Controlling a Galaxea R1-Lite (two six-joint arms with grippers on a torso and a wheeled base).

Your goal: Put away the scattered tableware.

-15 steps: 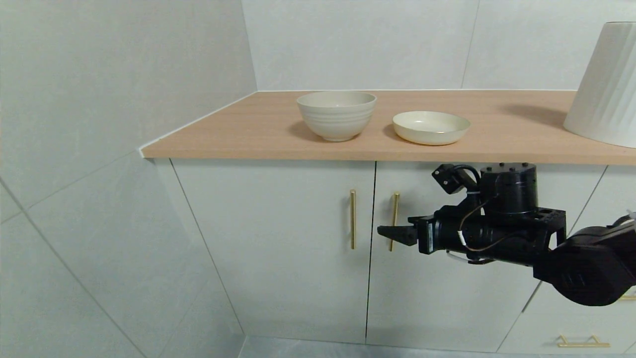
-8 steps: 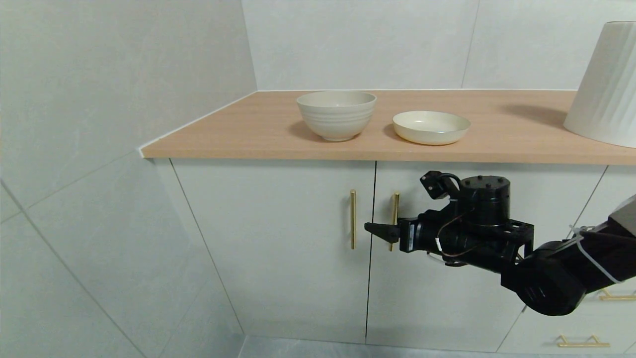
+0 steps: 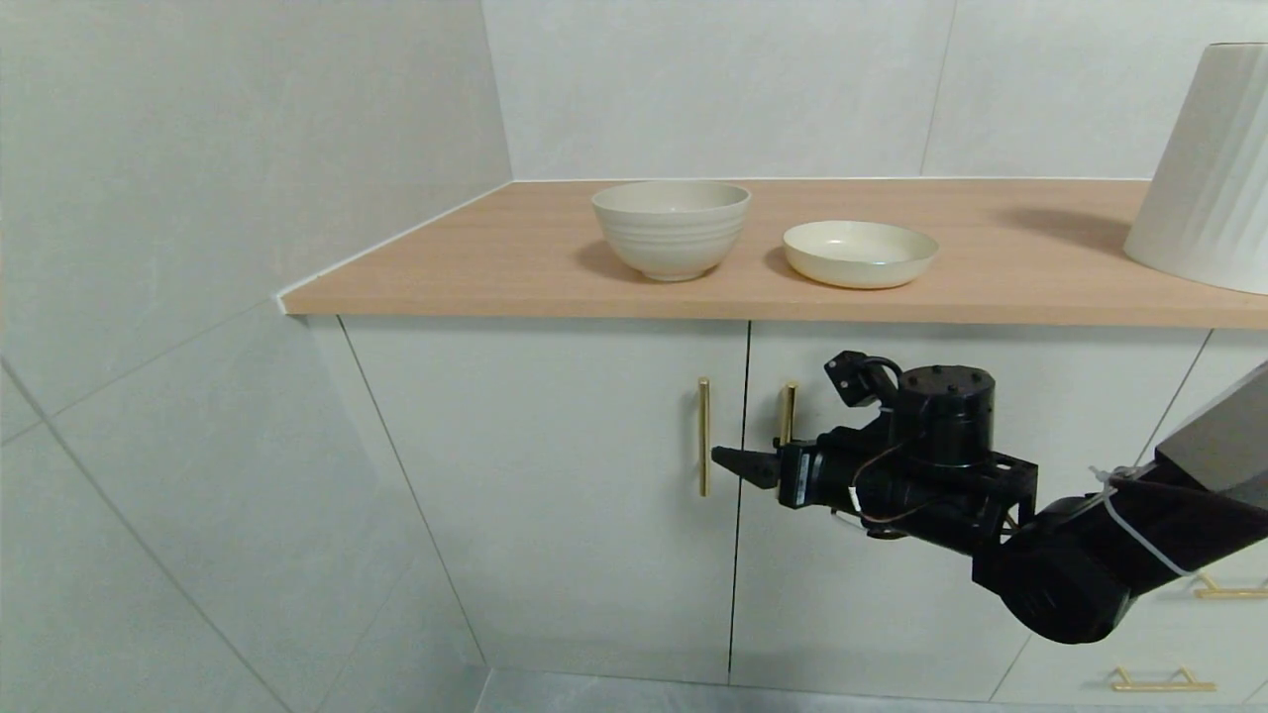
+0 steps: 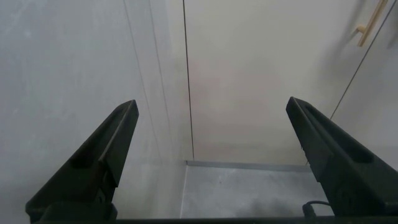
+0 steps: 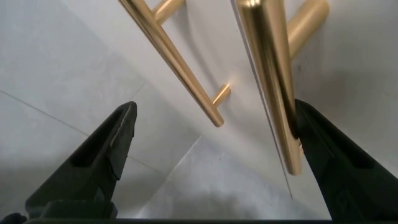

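Right gripper (image 3: 731, 462) lies horizontal, jaws wide, tips by vertical door handles (image 3: 703, 436). Left gripper (image 4: 211, 112) wide. Bowl (image 3: 671, 228), plate (image 3: 859, 254) rims-up on counter (image 3: 475, 267).

Your right arm (image 3: 1065, 579) is matte black, with a round, screw-topped housing (image 3: 941, 406) at the wrist. Thin brown cable (image 3: 858, 487) loops below it; a white tie (image 3: 1139, 535) wraps farther back.

No lettering, label, number or sign can be read on the bowl (image 3: 671, 228), dish (image 3: 859, 254) or cabinet doors (image 3: 555, 495)
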